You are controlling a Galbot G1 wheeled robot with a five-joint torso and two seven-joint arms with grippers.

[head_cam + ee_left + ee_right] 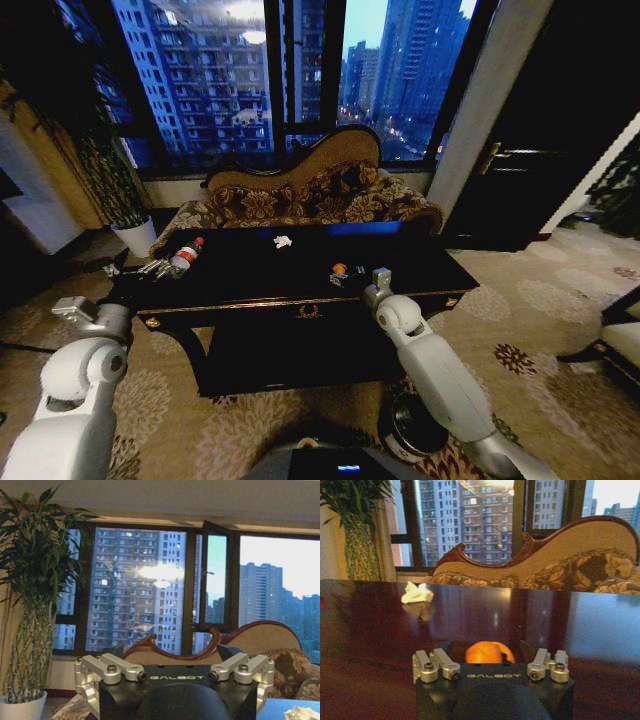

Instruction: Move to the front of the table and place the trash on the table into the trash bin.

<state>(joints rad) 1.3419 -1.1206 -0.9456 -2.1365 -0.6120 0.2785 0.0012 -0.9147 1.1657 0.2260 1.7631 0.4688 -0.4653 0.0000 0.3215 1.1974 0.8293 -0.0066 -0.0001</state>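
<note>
Both arms are clad in smooth pale grey-white shells with rounded joint housings. Left gripper point(175, 690) and right gripper point(490, 672): black block bodies lettered GALBOT, each carrying silver metal finger linkages fastened by dark-headed screws. A dark base panel bears a small blue light.

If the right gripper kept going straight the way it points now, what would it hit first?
The orange rounded thing, right between the right gripper fingers; beyond it lies bare table, then the sofa.
</note>
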